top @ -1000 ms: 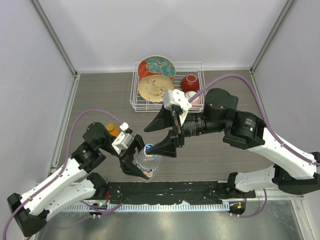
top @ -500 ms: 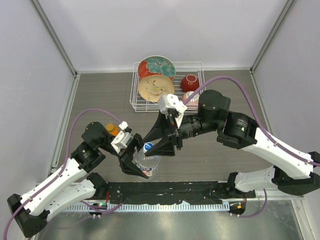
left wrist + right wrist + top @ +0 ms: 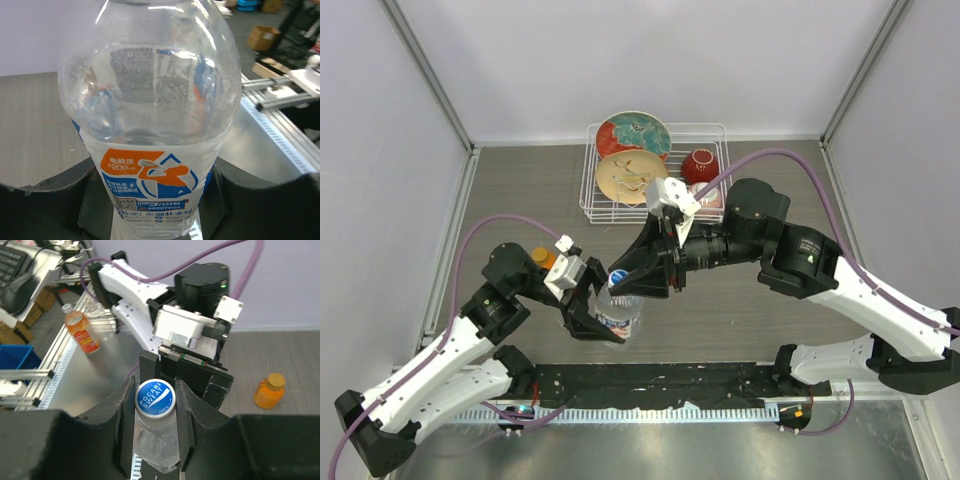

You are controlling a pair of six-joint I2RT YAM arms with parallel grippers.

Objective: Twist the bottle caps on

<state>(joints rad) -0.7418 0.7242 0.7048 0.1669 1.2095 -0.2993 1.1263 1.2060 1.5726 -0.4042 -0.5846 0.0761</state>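
My left gripper [image 3: 588,316] [image 3: 160,212] is shut on the lower body of the clear water bottle [image 3: 620,320] [image 3: 150,125] with its white-blue label, holding it upright above the near edge of the table. A bottle cap [image 3: 155,398] with a blue top and white rim sits on that bottle's neck. My right gripper [image 3: 618,284] [image 3: 155,405] is shut on this cap, one finger pressed against each side. The squat orange bottle [image 3: 544,258] [image 3: 269,390] stands on the table behind the left arm, with an orange cap [image 3: 275,380] on top.
A white wire rack [image 3: 586,185] at the back centre holds two plates and a red bowl [image 3: 699,165]. A black rail [image 3: 700,378] runs along the near edge. Off the table, the right wrist view shows another orange bottle [image 3: 82,332].
My right gripper has stayed at the bottle top and its jaws have narrowed from wide open to touching the cap. The left gripper has shifted the bottle slightly.
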